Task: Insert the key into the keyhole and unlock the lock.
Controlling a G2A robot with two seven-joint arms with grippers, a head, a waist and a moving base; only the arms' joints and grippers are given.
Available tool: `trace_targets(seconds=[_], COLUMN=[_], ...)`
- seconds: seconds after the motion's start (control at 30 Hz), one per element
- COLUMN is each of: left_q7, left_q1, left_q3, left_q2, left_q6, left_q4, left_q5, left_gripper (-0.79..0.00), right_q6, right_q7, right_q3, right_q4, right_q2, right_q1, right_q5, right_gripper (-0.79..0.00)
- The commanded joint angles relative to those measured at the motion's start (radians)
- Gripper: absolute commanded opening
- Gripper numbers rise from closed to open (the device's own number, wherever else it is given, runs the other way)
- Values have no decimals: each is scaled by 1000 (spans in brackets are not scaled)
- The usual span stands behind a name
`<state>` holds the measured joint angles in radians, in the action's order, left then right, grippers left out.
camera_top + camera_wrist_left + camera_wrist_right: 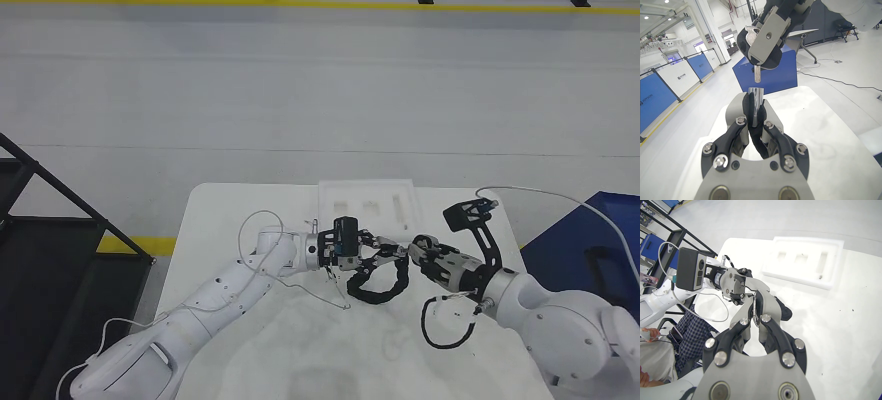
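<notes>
a: which step are we at with the lock?

b: lining up, i'd say. the left gripper (755,103) is clamped tight on the lock (755,93), a shiny metal barrel held up off the table (230,215), with its end face turned toward the key (757,74). the right gripper (761,58) is pinched shut on the key's head. the blade points at that end face, and its tip is near but not touching.

a: so it's not in yet?

b: no, there's a gap. i can't make out the keyhole itself from here.

a: what does the next move call for?

b: the blade looks nearly in line with the barrel. so a short straight push along its axis, with the blade turned to suit the slot. then a twist from the right wrist while the left grips firm.

a: is anything in the way?

b: a black cable loop (375,297) hangs below the two grippers. it seems joined to the lock and might drag. the white foam tray (836,262) lies well apart, at the table's far edge.
</notes>
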<state>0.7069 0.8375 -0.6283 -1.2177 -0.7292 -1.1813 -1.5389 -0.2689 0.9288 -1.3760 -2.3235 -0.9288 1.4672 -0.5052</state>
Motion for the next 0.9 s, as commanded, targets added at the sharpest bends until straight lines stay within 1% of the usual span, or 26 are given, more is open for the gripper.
trace_targets(seconds=[0.0, 0.33, 0.87], left_q7=[4, 19, 28], left_q1=[0, 1, 11], left_q3=[0, -10, -26], left_q2=[-2, -8, -12], left_q6=[0, 2, 4], left_q4=[3, 12, 7], left_q5=[-2, -15, -43], left_gripper=[-785, -785, -785], right_q6=[-3, -39, -62], right_q7=[0, 7, -5], right_q3=[4, 19, 23], right_q4=[2, 8, 11], right_q2=[-1, -5, -10], right_q1=[-3, -13, -11], right_q5=[-2, -9, -9], right_gripper=[-785, -785, -785])
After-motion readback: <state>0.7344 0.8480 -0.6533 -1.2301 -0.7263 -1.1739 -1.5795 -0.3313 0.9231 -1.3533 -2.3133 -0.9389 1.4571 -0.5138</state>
